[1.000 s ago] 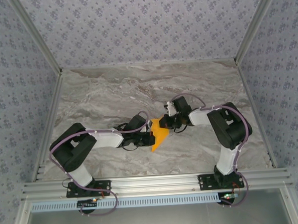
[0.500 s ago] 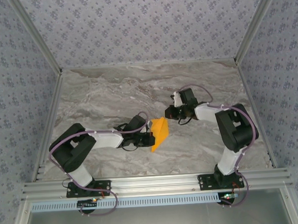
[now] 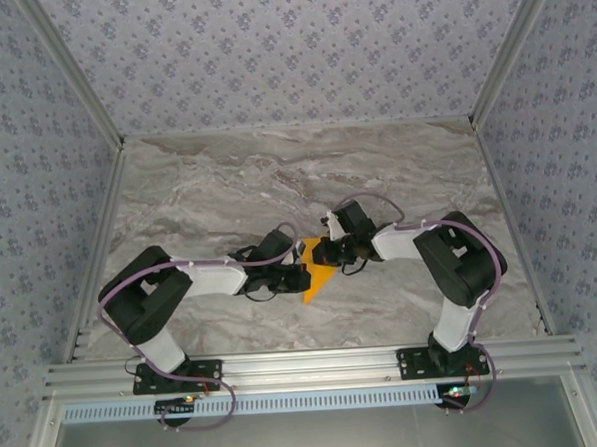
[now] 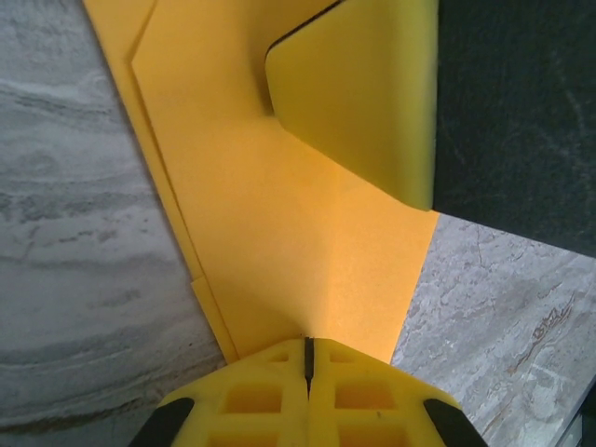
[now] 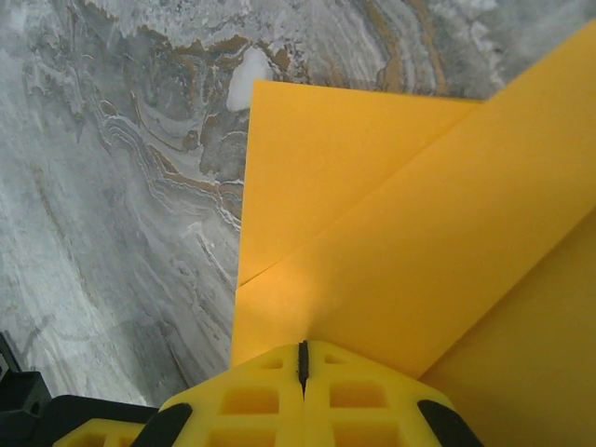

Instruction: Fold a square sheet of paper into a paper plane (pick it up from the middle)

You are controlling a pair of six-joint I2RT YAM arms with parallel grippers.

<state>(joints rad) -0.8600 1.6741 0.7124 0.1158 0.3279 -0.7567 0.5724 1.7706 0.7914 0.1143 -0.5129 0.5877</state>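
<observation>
Paper (image 3: 318, 275), part-folded: left gripper (image 4: 307, 348), closed, pins it; right gripper (image 5: 302, 351), closed, should press firmly along the crease (image 5: 363, 191).

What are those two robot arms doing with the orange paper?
They are folding it into a paper plane. The orange paper is on the marble table, already partly folded, with creases and overlapping layers, but it is not a finished plane yet. The left gripper and the right gripper are both shut, with their yellow tips on the paper from opposite sides. It is hard to tell whether they pinch it or just press it flat.
</observation>
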